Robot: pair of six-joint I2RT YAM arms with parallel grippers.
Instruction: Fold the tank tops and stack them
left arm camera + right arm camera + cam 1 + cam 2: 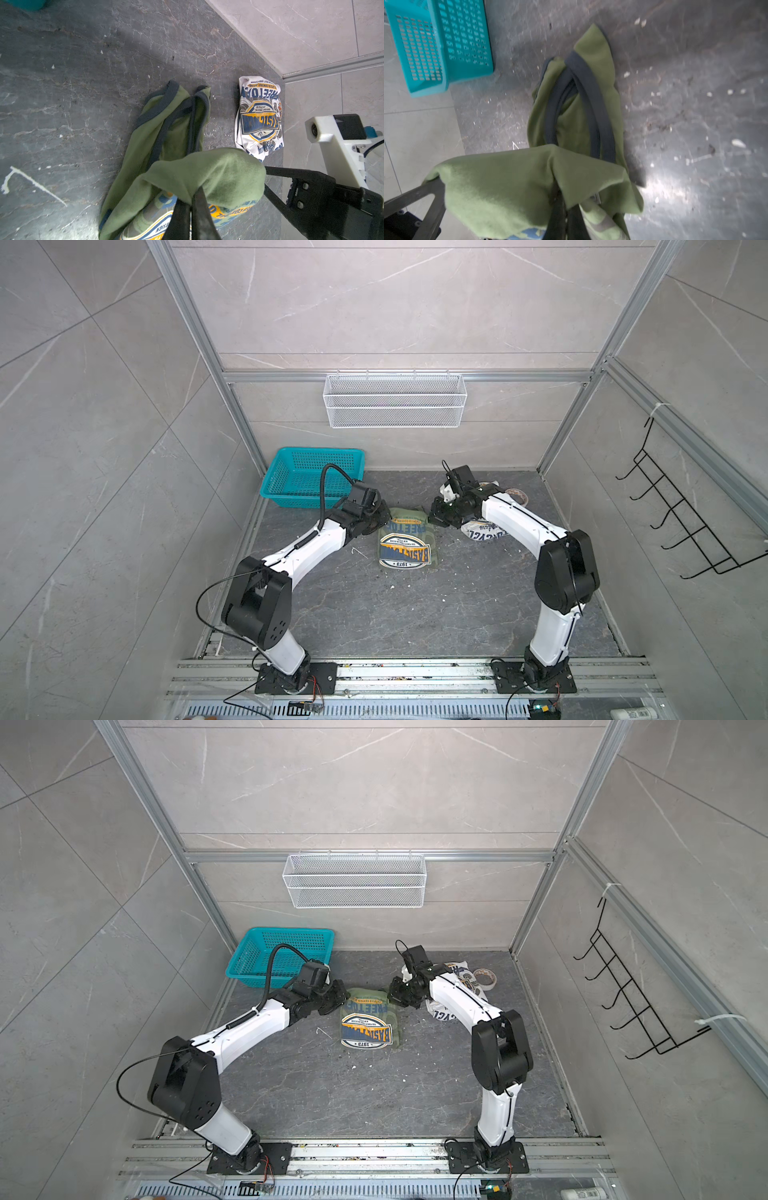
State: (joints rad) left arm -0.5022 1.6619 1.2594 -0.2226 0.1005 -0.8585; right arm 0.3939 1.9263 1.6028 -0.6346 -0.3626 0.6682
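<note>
Green cloth bunched over closed fingers fills both wrist views: the left gripper (192, 198) and the right gripper (563, 199) each pinch a far corner of the green tank top (409, 549), which lies in the middle of the table (374, 614). I judge that a fold is ending. Next, both corners should travel together toward the back wall and be let go. The white tank top (259, 118) lies near it. In both top views the right arm partly hides it, so I cannot tell how tidy its fold is.

1. From my screen, the olive green tank top (224, 172) is soft, matt, slightly fuzzy cloth with smoother navy trim.
2. The white tank top (257, 124) is thin printed cloth.
3. The teal basket (436, 41) is perforated plastic with a faint sheen.
4. The counter (695, 104) looks like dark veined stone, glossy and scuffed.
5. I read the wall basket (395, 406) as white metal mesh.
</note>
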